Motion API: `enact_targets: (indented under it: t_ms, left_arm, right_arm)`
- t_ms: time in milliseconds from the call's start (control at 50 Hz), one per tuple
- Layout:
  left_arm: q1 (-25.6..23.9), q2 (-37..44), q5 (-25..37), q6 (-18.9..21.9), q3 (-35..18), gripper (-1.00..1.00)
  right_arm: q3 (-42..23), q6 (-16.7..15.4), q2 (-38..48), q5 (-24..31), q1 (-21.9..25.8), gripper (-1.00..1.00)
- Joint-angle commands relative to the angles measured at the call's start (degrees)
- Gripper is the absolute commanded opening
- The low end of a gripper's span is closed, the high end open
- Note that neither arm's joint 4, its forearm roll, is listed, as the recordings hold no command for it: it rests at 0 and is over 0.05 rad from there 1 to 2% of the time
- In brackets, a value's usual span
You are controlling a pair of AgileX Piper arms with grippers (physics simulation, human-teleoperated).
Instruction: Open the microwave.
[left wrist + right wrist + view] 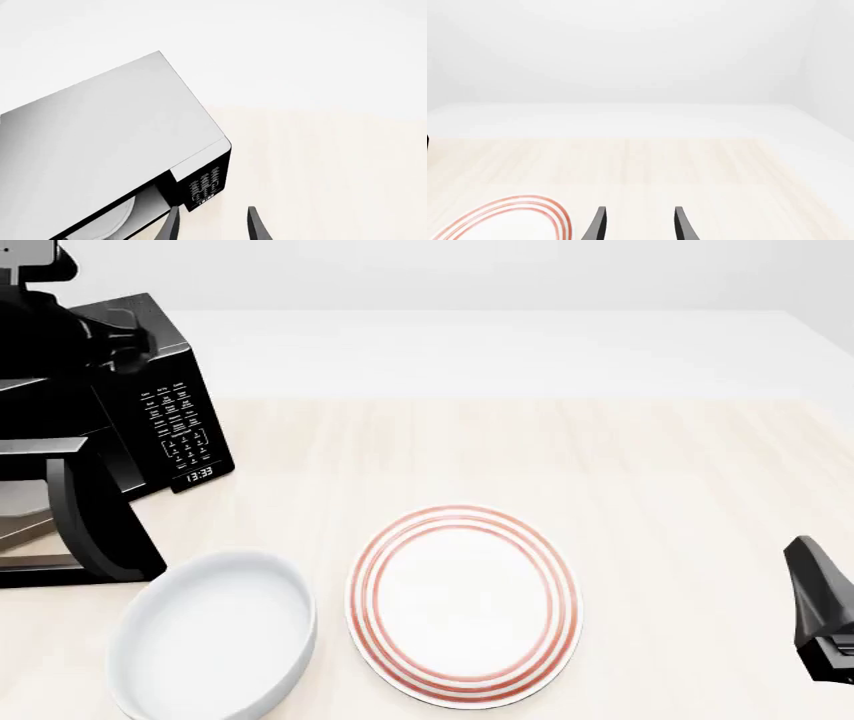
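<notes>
The microwave [134,350] is a glossy black box at the table's far left, with a white-labelled keypad panel [180,430] and a small clock. Its door [100,525] stands swung out toward me, its free edge well apart from the keypad. In the left wrist view the cavity shows beside the keypad panel [207,185], with the pale turntable [110,222] inside. My left gripper [213,227] hangs open above the microwave's front corner and holds nothing. My right gripper [639,227] is open and empty near the table's right edge, seen as a dark finger [817,590].
A white bowl [214,640] sits at the front left, just in front of the open door. A red-ringed white plate [465,605] lies beside it at the front centre, also in the right wrist view [507,220]. The pale wooden table [641,470] ends in white at the back.
</notes>
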Motion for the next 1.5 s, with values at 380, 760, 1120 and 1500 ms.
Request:
enact_targets:
  t_ms: [380, 760, 1120, 1500]
  left_arm:
    - [1.61, 5.57, 2.82, -0.15, -2.97, 1.00]
    - [4.52, 7.80, 4.32, -0.08, -2.40, 1.00]
    - [6.46, 7.86, 3.04, -0.82, -0.27, 1.00]
    - [9.17, 7.64, 1.88, -0.60, 1.32, 1.00]
  right_arm:
    - [0.00, 0.00, 0.00, 0.00, 0.00, 1.00]
    - [0.00, 0.00, 0.00, 0.00, 0.00, 1.00]
    - [0.00, 0.00, 0.00, 0.00, 0.00, 1.00]
    - [0.00, 0.00, 0.00, 0.00, 0.00, 1.00]
